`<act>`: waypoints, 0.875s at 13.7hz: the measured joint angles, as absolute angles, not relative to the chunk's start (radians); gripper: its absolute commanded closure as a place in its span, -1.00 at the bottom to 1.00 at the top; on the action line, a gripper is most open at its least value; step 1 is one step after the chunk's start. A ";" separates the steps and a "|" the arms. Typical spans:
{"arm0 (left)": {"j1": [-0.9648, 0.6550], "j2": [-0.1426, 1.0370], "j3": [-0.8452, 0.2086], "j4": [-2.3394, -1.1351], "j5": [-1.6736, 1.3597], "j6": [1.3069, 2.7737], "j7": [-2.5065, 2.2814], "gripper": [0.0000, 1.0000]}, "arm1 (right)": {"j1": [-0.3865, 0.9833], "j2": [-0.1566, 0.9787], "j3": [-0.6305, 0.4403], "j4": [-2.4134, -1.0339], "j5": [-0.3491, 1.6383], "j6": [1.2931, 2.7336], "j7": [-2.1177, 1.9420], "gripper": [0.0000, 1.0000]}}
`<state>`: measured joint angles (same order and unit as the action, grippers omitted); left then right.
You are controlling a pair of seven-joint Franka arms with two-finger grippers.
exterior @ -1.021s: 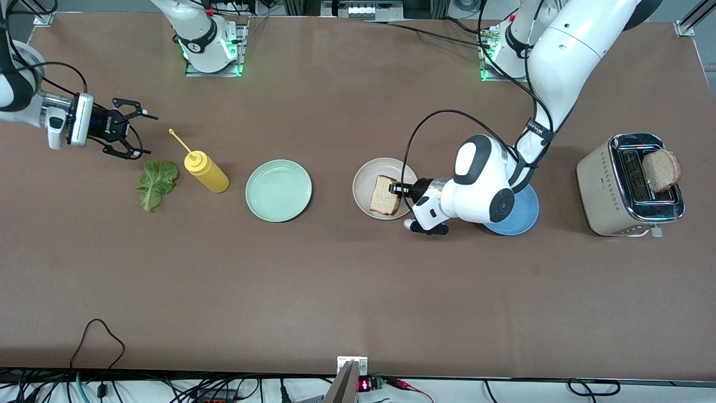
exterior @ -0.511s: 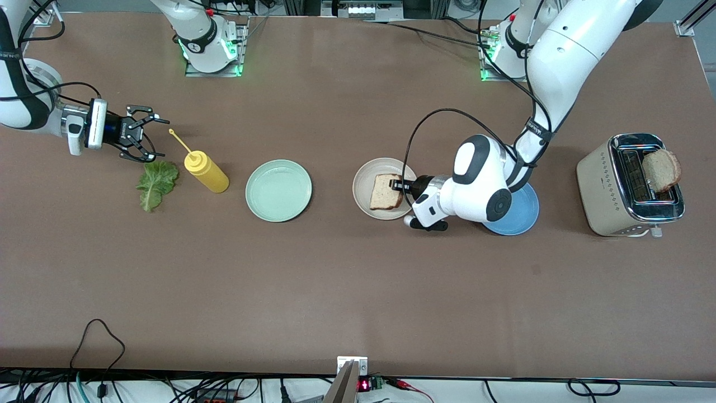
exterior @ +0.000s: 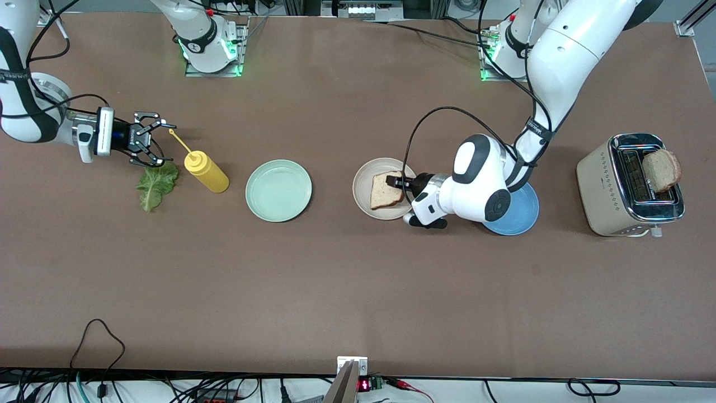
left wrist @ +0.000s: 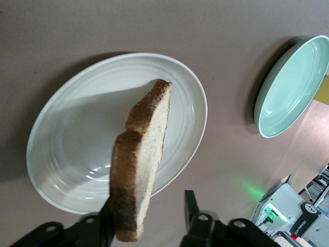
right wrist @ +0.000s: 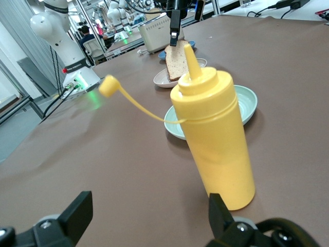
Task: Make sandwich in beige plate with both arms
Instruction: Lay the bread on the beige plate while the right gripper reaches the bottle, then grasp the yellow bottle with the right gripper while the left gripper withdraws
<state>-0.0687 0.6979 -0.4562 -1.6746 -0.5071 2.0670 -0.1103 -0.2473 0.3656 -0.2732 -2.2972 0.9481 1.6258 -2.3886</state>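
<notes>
Bread (exterior: 386, 191) leans in the beige plate (exterior: 363, 173), left gripper (exterior: 398, 182) parted around it. Right gripper (exterior: 150, 139) gapes wide over lettuce (exterior: 155, 183) beside the bottle (exterior: 206, 172).

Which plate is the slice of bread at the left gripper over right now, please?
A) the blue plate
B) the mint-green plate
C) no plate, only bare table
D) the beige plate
D: the bread slice stands tilted over the beige plate, with the left gripper at its edge; the wrist view shows that pale plate under the slice, with the mint-green plate off to the side.
</notes>
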 measured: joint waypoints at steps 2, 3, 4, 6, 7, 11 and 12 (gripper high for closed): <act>-0.057 0.677 -0.456 -1.685 -0.507 2.044 -0.110 -1.00 | -0.247 0.399 -0.273 -2.275 0.953 1.612 -2.403 -1.00; -0.045 0.663 -0.456 -1.692 -0.507 2.021 -0.110 -1.00 | -0.247 0.409 -0.272 -2.265 0.954 1.609 -2.405 -1.00; -0.030 0.647 -0.456 -1.699 -0.507 1.999 -0.110 -1.00 | -0.247 0.413 -0.272 -2.259 0.957 1.607 -2.405 -1.00; -0.006 0.614 -0.456 -1.704 -0.507 1.950 -0.110 -1.00 | -0.247 0.415 -0.270 -2.257 0.961 1.605 -2.405 -1.00; 0.004 0.593 -0.456 -1.704 -0.507 1.925 -0.110 -1.00 | -0.246 0.417 -0.270 -2.257 0.961 1.605 -2.405 -1.00; 0.019 0.489 -0.454 -1.706 -0.507 1.866 -0.116 -1.00 | -0.243 0.476 -0.266 -2.233 0.996 1.605 -2.457 -1.00; 0.025 0.465 -0.451 -1.707 -0.498 1.865 -0.125 -1.00 | -0.235 0.499 -0.262 -2.213 1.013 1.605 -2.473 -1.00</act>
<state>0.0246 0.4649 -0.4515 -1.7066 -0.4984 1.8647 -0.1249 -0.2347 0.4988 -0.2622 -2.2131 1.0132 1.6049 -2.4729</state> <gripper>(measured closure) 0.000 0.000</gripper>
